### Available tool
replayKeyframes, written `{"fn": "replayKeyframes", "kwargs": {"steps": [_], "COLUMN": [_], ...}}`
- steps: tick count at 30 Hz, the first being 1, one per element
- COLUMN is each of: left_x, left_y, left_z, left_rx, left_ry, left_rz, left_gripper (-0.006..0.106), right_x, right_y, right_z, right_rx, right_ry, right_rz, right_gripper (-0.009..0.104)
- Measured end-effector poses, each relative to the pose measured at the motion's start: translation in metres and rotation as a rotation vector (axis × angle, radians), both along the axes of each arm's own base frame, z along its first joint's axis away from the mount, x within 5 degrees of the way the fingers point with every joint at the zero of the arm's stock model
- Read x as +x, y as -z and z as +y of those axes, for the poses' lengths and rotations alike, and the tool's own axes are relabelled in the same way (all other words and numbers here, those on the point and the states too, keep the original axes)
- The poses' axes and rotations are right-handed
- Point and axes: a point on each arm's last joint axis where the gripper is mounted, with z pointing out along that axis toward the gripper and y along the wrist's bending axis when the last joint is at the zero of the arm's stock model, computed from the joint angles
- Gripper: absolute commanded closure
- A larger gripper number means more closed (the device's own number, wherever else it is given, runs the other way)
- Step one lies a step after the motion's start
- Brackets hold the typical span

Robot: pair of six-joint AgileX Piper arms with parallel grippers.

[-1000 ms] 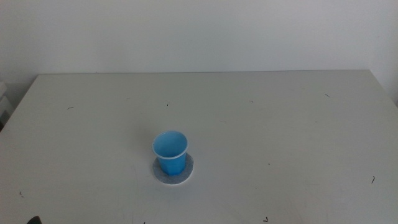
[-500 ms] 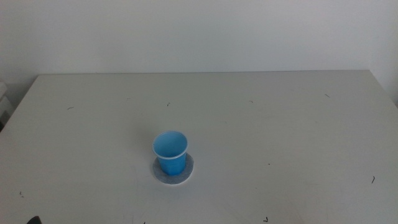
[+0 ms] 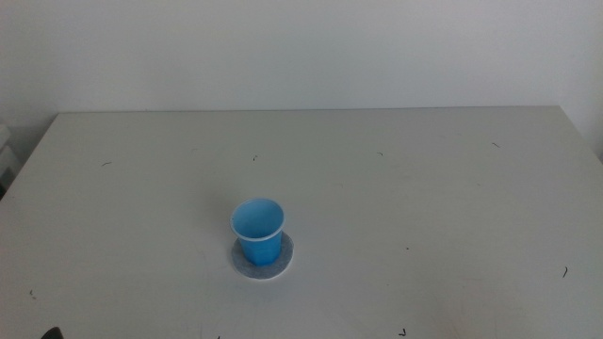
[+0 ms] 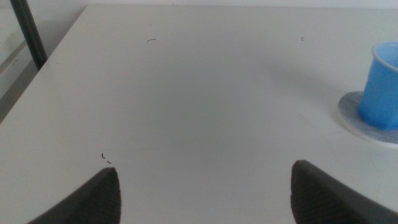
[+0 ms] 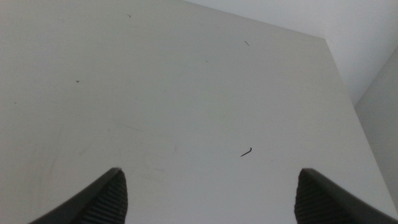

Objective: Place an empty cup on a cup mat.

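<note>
The wide pale grey table (image 3: pixel 424 207) fills the middle view, and only the dark tip of a left gripper finger shows at its bottom left edge. Near its front, a little to the left of centre, lies the flat round mottled grey cup mat with a thin white edge (image 3: pixel 281 265). On this mat stands the small bright blue tapered plastic cup with a pale rim (image 3: pixel 258 231), upright, its long axis vertical and its mouth open upward. The inside looks empty. The cup seems to sit slightly off the centre of the mat, toward the left, but its base appears to be inside the white edge; from this angle I cannot be fully sure.

The left gripper (image 4: pixel 205 193) has its two dark jaws spread wide apart and it holds nothing; only bare table is between them. In the left wrist view the cup (image 4: pixel 382 87) and the mat (image 4: pixel 351 115) are in sight, off to the side of the open jaws and well apart from them. The right gripper (image 5: pixel 208 196) is also spread wide and empty, and its view shows only the table with a small dark mark (image 5: pixel 247 151), no cup at all.

So the left arm is the nearer one to the cup. I judge the placing done, and no further move seems needed.
</note>
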Motion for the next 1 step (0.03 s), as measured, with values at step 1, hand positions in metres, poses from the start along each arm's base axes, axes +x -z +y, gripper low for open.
{"fn": "replayKeyframes", "kwargs": {"steps": [1], "left_x": [0.0000], "left_y": [0.0000], "left_z": [0.0000], "left_rx": [0.000], "left_ry": [0.000], "left_rz": [0.000], "left_gripper": [-0.005], "right_x": [0.0001], "right_y": [0.0001], "right_z": [0.0000], "right_rx": [0.000], "right_ry": [0.000], "right_rz": [-0.001], "right_gripper": [0.003]}}
